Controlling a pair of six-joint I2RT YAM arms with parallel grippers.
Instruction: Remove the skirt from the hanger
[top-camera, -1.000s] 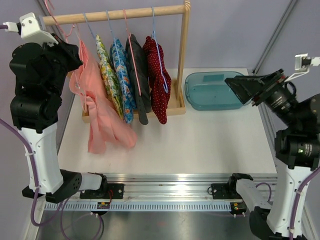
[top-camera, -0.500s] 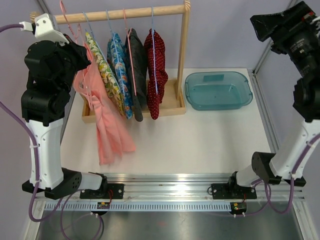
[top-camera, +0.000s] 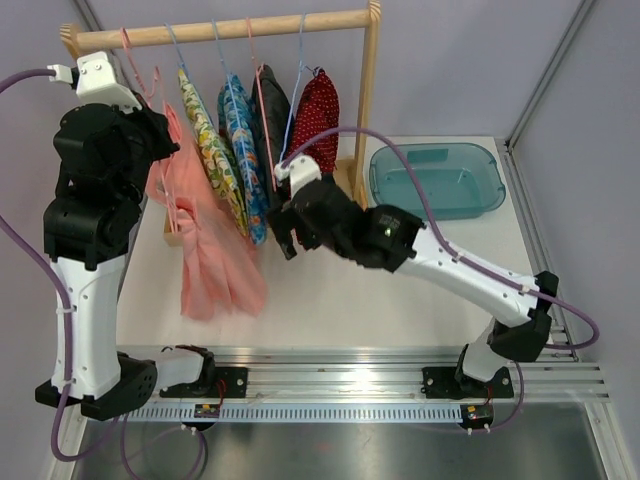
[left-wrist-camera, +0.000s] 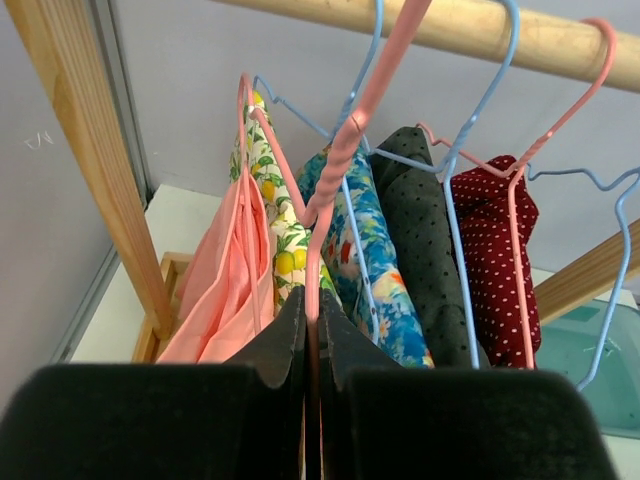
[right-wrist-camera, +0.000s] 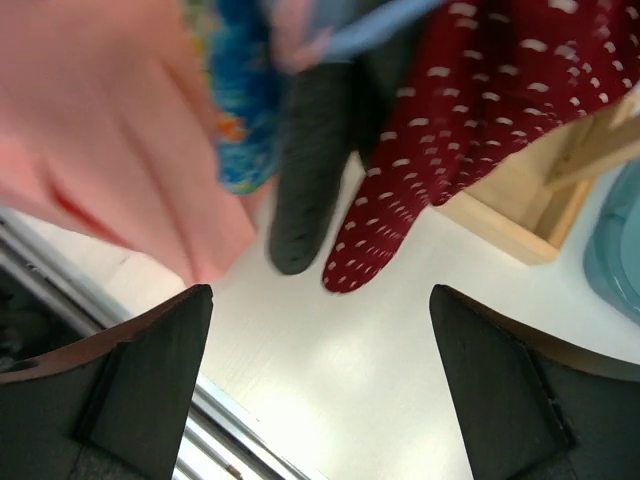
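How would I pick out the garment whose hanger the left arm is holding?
Look at the wooden rack at the back left of the table, where five garments hang in a row. It is the pink skirt at the left end, its pink hanger pinched in the left gripper. It is plain, without print or dots, and hangs lowest.

Pink cloth skirt (top-camera: 210, 262), glossy wire hanger (left-wrist-camera: 338, 160), wooden rail (top-camera: 250, 28), glossy plastic tub (top-camera: 470, 147)

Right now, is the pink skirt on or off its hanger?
On: skirt hangs from the pink hanger, left gripper shut on its neck.
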